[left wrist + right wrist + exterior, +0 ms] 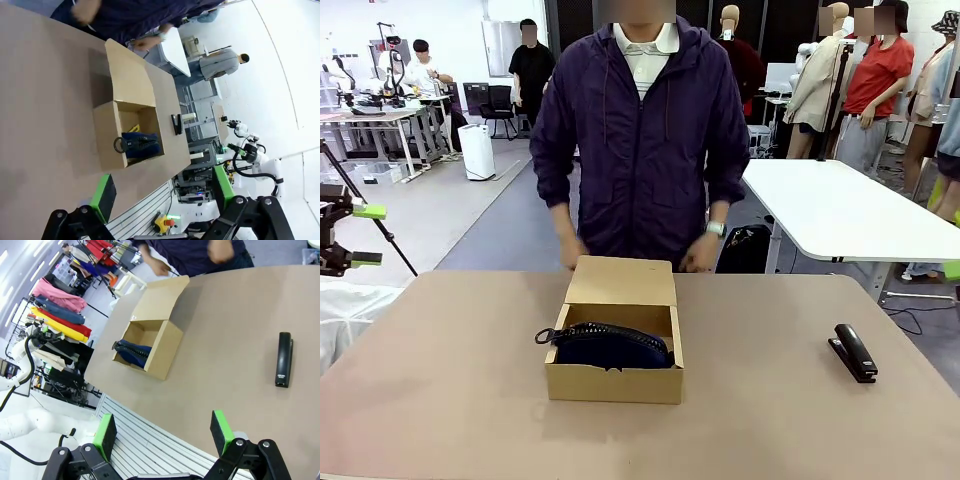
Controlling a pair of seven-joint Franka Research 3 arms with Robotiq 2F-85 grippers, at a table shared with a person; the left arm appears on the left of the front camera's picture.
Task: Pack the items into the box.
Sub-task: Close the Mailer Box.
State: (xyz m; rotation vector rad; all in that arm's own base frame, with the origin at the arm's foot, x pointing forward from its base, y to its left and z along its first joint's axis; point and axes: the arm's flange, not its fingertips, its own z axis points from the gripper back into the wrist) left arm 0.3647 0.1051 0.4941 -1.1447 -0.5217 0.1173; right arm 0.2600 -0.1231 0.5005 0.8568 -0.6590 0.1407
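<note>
Left gripper (163, 192) was spread wide and empty, off the table's left side. Right gripper (163, 434) was also wide open, holding nothing. Pouch (615, 345) lay inside the box (620, 385), with the knife (132, 129) beside it in there. Stapler (853, 351) sat well to the right.

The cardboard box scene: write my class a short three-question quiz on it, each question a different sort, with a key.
1. True or false: the box has its flap lid shut.
2. Where is the black stapler? A: inside the box. B: on the table, to the robot's right of the box. C: on top of the pouch.
3. Fill in: the navy pouch and the yellow knife both lie in the ____.
Key: 1 false, the flap is open. 2 B. 3 box.
</note>
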